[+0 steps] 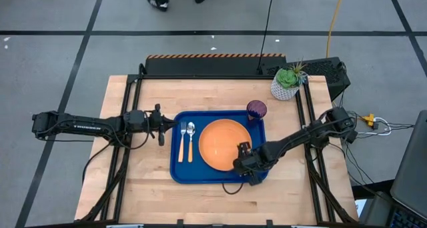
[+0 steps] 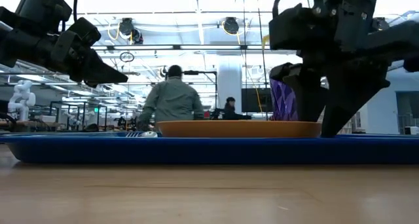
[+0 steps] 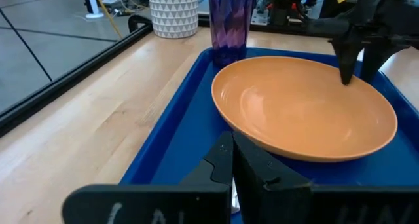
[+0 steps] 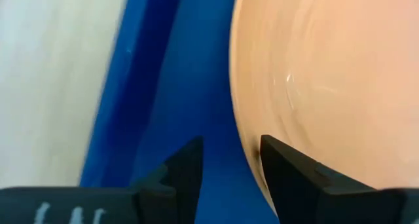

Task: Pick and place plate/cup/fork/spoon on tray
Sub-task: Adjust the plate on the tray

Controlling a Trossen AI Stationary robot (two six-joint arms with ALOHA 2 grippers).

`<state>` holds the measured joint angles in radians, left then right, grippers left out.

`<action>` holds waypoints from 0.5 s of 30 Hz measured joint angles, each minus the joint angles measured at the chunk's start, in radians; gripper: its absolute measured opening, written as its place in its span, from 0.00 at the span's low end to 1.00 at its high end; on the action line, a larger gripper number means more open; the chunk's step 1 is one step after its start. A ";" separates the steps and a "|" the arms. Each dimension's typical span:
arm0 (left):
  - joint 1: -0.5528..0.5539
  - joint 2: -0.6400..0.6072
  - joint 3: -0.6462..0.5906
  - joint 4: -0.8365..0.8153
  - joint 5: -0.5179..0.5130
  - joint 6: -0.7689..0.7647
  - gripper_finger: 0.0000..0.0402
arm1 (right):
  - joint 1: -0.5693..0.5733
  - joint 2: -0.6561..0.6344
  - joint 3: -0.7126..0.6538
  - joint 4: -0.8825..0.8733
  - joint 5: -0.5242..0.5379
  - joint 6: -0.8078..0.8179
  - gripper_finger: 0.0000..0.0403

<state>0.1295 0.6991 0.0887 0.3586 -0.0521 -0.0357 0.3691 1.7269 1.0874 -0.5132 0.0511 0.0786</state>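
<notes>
On the wooden bench (image 1: 220,195), the big blue plastic tray (image 1: 179,169) already carries the round orange plate (image 1: 223,143). My right fingers (image 4: 229,160) stand apart astride its rim; I should lift straight up without snagging it. Left fingers (image 3: 233,160) rest together beside the tray.

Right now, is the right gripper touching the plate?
Cannot tell. In the right wrist view the right gripper has open fingers straddling the plate rim, but no view plainly shows contact or a gap.
</notes>
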 joint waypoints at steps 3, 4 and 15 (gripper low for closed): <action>0.000 0.000 0.000 -0.002 0.000 0.000 0.01 | 0.013 -0.002 0.000 0.046 0.000 -0.001 0.36; 0.000 0.000 0.000 -0.004 0.000 0.000 0.01 | 0.018 -0.002 0.000 0.057 0.000 -0.004 0.36; 0.000 0.000 0.000 -0.004 0.001 0.000 0.01 | 0.032 -0.002 0.000 0.114 -0.001 -0.016 0.36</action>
<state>0.1295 0.6991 0.0887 0.3542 -0.0513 -0.0353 0.4013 1.7248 1.0874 -0.3990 0.0502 0.0630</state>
